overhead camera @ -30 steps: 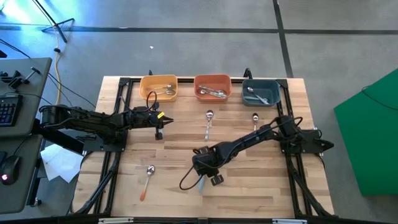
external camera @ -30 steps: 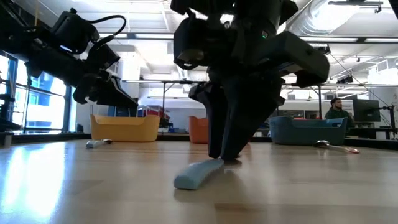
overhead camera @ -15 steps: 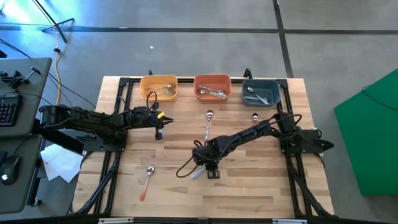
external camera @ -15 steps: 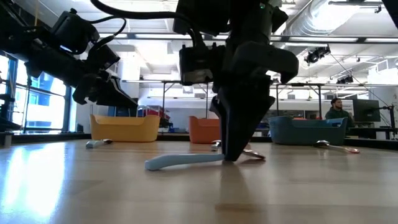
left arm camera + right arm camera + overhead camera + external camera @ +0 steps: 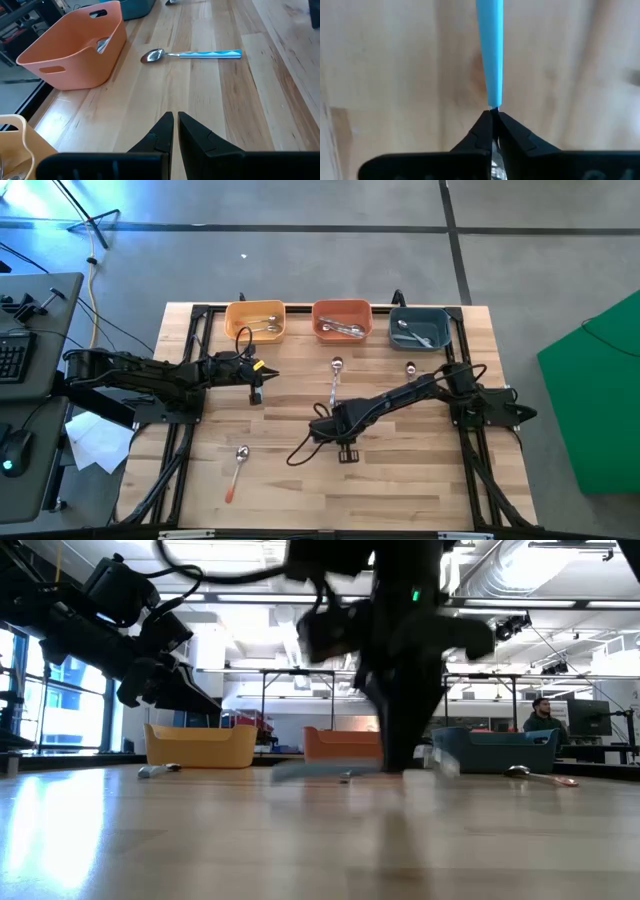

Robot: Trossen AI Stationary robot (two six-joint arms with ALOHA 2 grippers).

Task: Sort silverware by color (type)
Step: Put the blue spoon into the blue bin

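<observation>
- Right gripper (image 5: 492, 119): clamped on a blue-handled spoon (image 5: 491, 55), raised off mid-table, likely for carrying to a back-edge bin.
- Left gripper (image 5: 175, 131): shut, empty, idle near the yellow bin (image 5: 256, 320).
- Orange-handled spoon (image 5: 236, 471): unsorted, front-left.

Both arms are seen as dark, jointed bodies — matte black links trailed by looping black cables; a yellow tag (image 5: 258, 365) is carried near the left wrist.

- yellow bin (image 5: 256, 320), orange bin (image 5: 342, 319), teal bin (image 5: 419, 326): in a row along table's far edge
- wooden table (image 5: 400, 480)
- keyboard (image 5: 12, 358) on desk at left
- green panel (image 5: 595, 400) at right
- person (image 5: 541, 716) in bkgd
</observation>
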